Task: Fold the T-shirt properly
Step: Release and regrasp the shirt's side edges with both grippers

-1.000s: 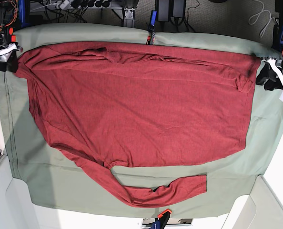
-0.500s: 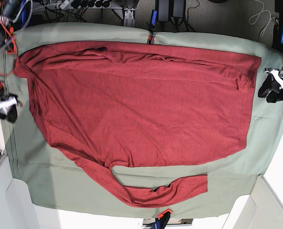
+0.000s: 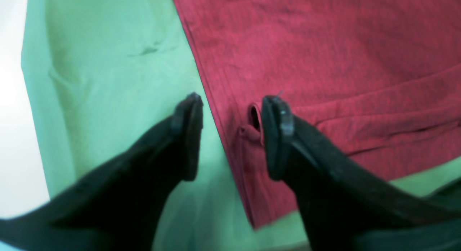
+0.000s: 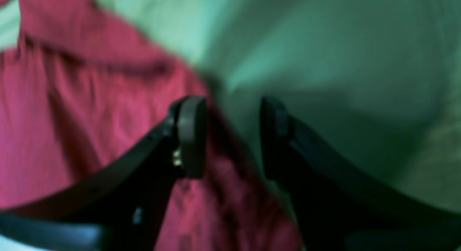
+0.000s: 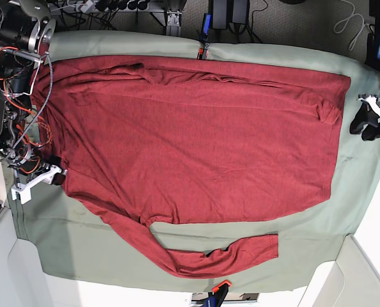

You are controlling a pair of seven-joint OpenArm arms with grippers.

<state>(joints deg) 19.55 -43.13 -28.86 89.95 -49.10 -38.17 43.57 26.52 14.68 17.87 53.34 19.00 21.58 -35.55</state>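
Note:
The dark brick-red T-shirt (image 5: pixel 196 147) lies spread flat on the sage-green table cover (image 5: pixel 81 249). One long sleeve (image 5: pixel 228 256) curls along the front edge, and the other is folded along the far edge. My right gripper (image 5: pixel 54 174) is at the shirt's left edge. In the blurred right wrist view it (image 4: pixel 230 103) is open and empty, astride the edge of the shirt (image 4: pixel 72 99). My left gripper (image 5: pixel 364 121) is beside the shirt's right hem. In the left wrist view it (image 3: pixel 232 99) is open and empty, with the hem (image 3: pixel 248 135) between its fingers.
An orange-and-blue clamp (image 5: pixel 203 46) grips the cover at the far edge and another (image 5: pixel 217 291) at the front edge. Cables and gear lie behind the table. The right arm's wiring (image 5: pixel 14 96) hangs over the shirt's left side. White surfaces flank the front corners.
The right arm swung from the far left corner down along the shirt's left edge and in onto the edge. The left gripper drew slightly away from the right hem.

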